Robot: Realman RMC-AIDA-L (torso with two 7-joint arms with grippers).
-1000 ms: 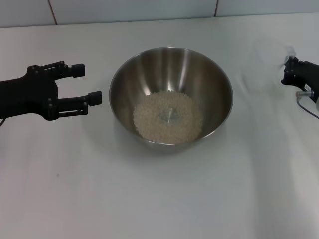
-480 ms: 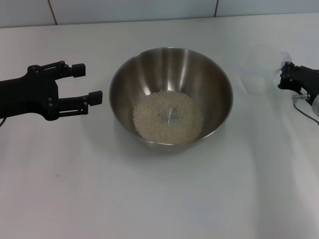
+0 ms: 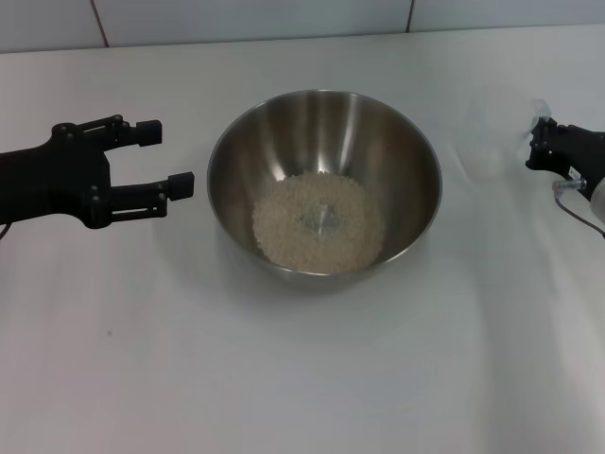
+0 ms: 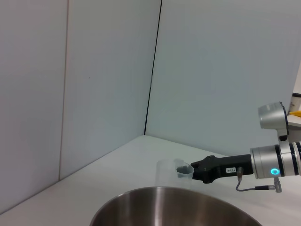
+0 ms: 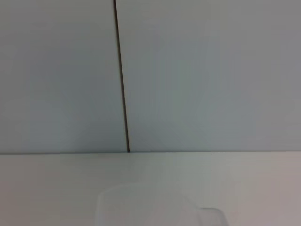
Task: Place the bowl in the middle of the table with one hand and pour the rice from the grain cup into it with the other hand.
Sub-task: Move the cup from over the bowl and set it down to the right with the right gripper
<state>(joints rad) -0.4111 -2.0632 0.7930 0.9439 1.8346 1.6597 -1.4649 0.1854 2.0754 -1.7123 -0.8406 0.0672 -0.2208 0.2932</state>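
The steel bowl (image 3: 324, 180) stands in the middle of the white table (image 3: 284, 378), and the rice (image 3: 319, 222) lies as a pale heap in its bottom. My left gripper (image 3: 165, 159) hangs open just left of the bowl's rim, touching nothing. The clear grain cup (image 3: 492, 132) stands upright to the right of the bowl and looks empty. My right gripper (image 3: 539, 142) is at its far side, shut on its edge. In the left wrist view the bowl's rim (image 4: 174, 197) sits in front of the grain cup (image 4: 167, 172) and the right gripper (image 4: 190, 170).
A white tiled wall (image 3: 284, 19) runs along the table's back edge. The right arm's silver wrist and thin cable (image 4: 263, 186) reach in from the right side. The right wrist view shows only table and wall, with a faint trace of the cup (image 5: 141, 207).
The right gripper has shifted slightly with the grain cup, which has come to rest upright beside the bowl. The left arm, bowl and rice have not moved.
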